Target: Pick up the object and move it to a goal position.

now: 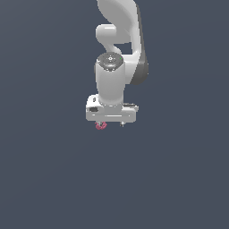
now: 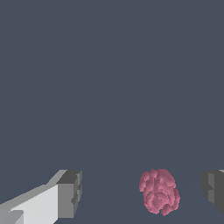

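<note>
The object (image 1: 101, 125) is a tiny pinkish-red bumpy lump on the dark grey floor, showing just under the white hand toward the exterior view's left. In the wrist view the object (image 2: 159, 191) lies between the two grey fingertips, closer to one fingertip (image 2: 213, 190) than to the other (image 2: 70, 194), with a gap on both sides. My gripper (image 1: 111, 125) points straight down, open, and is still above the object; it also shows in the wrist view (image 2: 141, 192). The fingers are mostly hidden under the hand in the exterior view.
The white arm (image 1: 117, 40) rises behind the hand toward the top of the exterior view. The floor (image 1: 53, 170) is a plain dark grey surface with nothing else showing on it.
</note>
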### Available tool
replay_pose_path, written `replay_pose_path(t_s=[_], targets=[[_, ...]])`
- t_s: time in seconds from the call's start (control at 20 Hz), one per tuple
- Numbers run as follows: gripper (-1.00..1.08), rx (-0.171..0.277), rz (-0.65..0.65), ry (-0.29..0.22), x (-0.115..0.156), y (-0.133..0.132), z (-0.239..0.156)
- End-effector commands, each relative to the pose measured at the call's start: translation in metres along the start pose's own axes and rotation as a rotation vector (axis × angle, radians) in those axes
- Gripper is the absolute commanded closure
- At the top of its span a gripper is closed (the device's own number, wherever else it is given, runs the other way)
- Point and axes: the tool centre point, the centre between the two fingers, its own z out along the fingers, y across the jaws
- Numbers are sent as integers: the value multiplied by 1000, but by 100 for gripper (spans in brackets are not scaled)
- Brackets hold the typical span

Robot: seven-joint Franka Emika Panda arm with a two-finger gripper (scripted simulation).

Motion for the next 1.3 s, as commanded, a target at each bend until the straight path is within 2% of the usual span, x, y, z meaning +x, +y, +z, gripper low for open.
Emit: replay_pose_path(t_s=[0.0,0.5,0.9,1.25], targets=[[-92,0,0,0,0,0,0],[-92,-1,21,3,-2,27,-7],[-92,0,6,2,-5,29,-3],[-92,3,-56,-5,-22,38,16]])
